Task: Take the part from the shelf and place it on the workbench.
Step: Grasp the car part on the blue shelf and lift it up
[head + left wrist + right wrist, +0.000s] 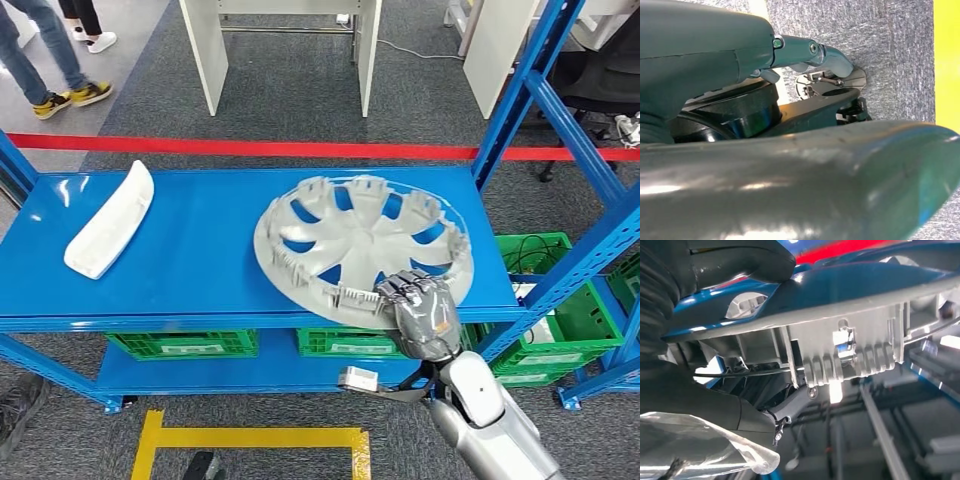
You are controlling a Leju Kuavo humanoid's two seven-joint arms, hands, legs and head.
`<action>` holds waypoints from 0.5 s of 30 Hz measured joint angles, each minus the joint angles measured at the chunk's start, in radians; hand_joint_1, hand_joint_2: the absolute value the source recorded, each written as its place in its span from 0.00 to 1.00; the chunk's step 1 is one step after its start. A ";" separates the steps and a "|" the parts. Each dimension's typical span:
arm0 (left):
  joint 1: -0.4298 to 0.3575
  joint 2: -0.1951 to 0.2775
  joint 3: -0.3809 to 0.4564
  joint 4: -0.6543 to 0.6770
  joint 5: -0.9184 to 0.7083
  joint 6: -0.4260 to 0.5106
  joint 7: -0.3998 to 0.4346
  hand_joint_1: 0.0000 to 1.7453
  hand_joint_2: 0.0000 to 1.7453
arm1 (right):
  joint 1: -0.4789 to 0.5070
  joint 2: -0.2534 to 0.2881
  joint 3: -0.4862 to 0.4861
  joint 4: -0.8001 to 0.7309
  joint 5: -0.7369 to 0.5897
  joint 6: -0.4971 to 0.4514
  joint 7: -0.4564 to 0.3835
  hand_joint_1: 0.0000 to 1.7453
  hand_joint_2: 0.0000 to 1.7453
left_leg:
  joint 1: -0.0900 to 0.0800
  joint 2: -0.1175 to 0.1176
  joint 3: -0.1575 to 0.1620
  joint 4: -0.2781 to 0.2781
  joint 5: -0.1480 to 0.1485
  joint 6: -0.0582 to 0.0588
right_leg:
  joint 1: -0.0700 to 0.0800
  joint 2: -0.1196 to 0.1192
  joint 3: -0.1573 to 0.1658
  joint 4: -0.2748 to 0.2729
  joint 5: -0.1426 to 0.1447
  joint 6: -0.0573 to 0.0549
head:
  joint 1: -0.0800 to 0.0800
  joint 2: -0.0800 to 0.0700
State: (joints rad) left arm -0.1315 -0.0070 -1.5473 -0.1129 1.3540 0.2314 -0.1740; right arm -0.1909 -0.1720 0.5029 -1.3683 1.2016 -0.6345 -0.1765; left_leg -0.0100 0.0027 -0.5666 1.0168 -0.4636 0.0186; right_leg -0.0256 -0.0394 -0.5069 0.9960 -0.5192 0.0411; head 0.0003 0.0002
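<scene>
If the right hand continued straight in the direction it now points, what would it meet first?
The right hand already sits at the near rim of the grey wheel cover, so it would push further against that cover, across the blue shelf. Exact contact is hard to judge.

Grey carpet floor (302,90), red tape line (249,148) running across it. Yellow tape (249,438) marks the near floor. White table legs (204,50) stand behind.

The hubcap (362,245) right at the right hand (420,312) is pale silver-grey, with the bright blue shelf (196,250) showing through its spoke gaps. The hand itself is dark grey with a glossy sheen, on a silver arm. Well off to its left lies a plain white curved part (111,221). Green crates (185,344) sit below, a red stripe (249,148) runs beyond, and yellow tape (249,440) marks the speckled grey carpet.
</scene>
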 joint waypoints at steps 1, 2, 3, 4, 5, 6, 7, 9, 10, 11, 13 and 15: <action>0.000 0.000 0.000 0.000 0.002 0.001 0.000 0.00 0.00 | 0.012 0.002 -0.010 -0.023 0.014 -0.010 0.001 1.00 1.00 | 0.000 0.000 0.000 0.000 0.000 0.000 | 0.000 0.000 0.000 0.000 0.000 0.000 | 0.000 0.000; 0.001 0.000 0.000 0.000 0.005 0.003 0.000 0.00 0.00 | 0.024 0.005 -0.019 -0.045 0.029 -0.015 0.000 1.00 1.00 | 0.000 0.000 0.000 0.000 0.000 0.000 | 0.000 0.000 0.000 0.000 0.000 0.000 | 0.000 0.000; 0.001 -0.001 0.000 0.000 0.006 0.004 0.000 0.00 0.00 | 0.036 0.009 -0.029 -0.067 0.044 -0.017 -0.002 1.00 1.00 | 0.000 0.000 0.000 0.000 0.000 0.000 | 0.000 0.000 0.000 0.000 0.000 0.000 | 0.000 0.000; 0.001 -0.001 0.000 0.000 0.007 0.005 0.000 0.00 0.00 | 0.047 0.014 -0.038 -0.089 0.058 -0.018 -0.007 1.00 1.00 | 0.000 0.000 0.000 0.000 0.000 0.000 | 0.000 0.000 0.000 0.000 0.000 0.000 | 0.000 0.000; 0.001 -0.001 0.000 0.000 0.008 0.007 0.000 0.00 0.00 | 0.060 0.019 -0.049 -0.112 0.068 -0.019 -0.015 1.00 1.00 | 0.000 0.000 0.000 0.000 0.000 0.000 | 0.000 0.000 0.000 0.000 0.000 0.000 | 0.000 0.000; 0.002 -0.001 0.000 0.000 0.010 0.008 0.000 0.00 0.00 | 0.071 0.026 -0.061 -0.133 0.076 -0.019 -0.025 1.00 1.00 | 0.000 0.000 0.000 0.000 0.000 0.000 | 0.000 0.000 0.000 0.000 0.000 0.000 | 0.000 0.000; 0.002 -0.001 0.000 0.000 0.013 0.009 0.000 0.00 0.00 | 0.082 0.033 -0.074 -0.154 0.083 -0.019 -0.037 1.00 1.00 | 0.000 0.000 0.000 0.000 0.000 0.000 | 0.000 0.000 0.000 0.000 0.000 0.000 | 0.000 0.000; 0.003 -0.001 0.000 0.000 0.017 0.011 -0.001 0.00 0.00 | 0.101 0.050 -0.101 -0.191 0.095 -0.019 -0.066 1.00 1.00 | 0.000 0.000 0.000 0.000 0.000 0.000 | 0.000 0.000 -0.001 0.000 0.000 0.000 | 0.000 0.000; 0.003 -0.002 0.000 0.000 0.018 0.012 -0.001 0.00 0.00 | 0.110 0.059 -0.115 -0.209 0.100 -0.019 -0.082 1.00 1.00 | 0.000 0.000 0.000 0.000 0.000 0.000 | 0.000 0.000 -0.001 0.000 0.000 0.000 | 0.000 0.000; 0.003 -0.002 0.000 0.000 0.018 0.013 -0.001 0.00 0.00 | 0.118 0.069 -0.129 -0.227 0.104 -0.019 -0.099 1.00 1.00 | 0.000 0.000 0.000 0.000 0.000 0.000 | 0.000 0.000 -0.001 0.000 0.000 0.000 | 0.000 0.000; 0.003 -0.002 0.000 0.000 0.021 0.015 -0.004 0.00 0.00 | 0.133 0.087 -0.152 -0.256 0.106 -0.019 -0.132 1.00 1.00 | 0.000 0.000 0.000 0.000 0.000 0.000 | 0.000 0.000 -0.001 0.000 0.000 0.000 | 0.000 0.000; 0.003 -0.002 0.000 0.000 0.025 0.019 -0.011 0.00 0.00 | 0.147 0.104 -0.172 -0.283 0.105 -0.019 -0.169 1.00 1.00 | 0.000 0.000 0.000 0.000 0.000 0.000 | 0.000 0.000 -0.001 0.000 0.000 0.000 | 0.000 0.000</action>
State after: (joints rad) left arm -0.1283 -0.0092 -1.5473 -0.1129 1.3793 0.2505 -0.1848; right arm -0.0441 -0.0684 0.3310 -1.6511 1.3067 -0.6535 -0.3452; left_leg -0.0100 0.0028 -0.5670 1.0166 -0.4636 0.0186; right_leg -0.0256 -0.0395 -0.5075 0.9960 -0.5193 0.0411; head 0.0002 0.0002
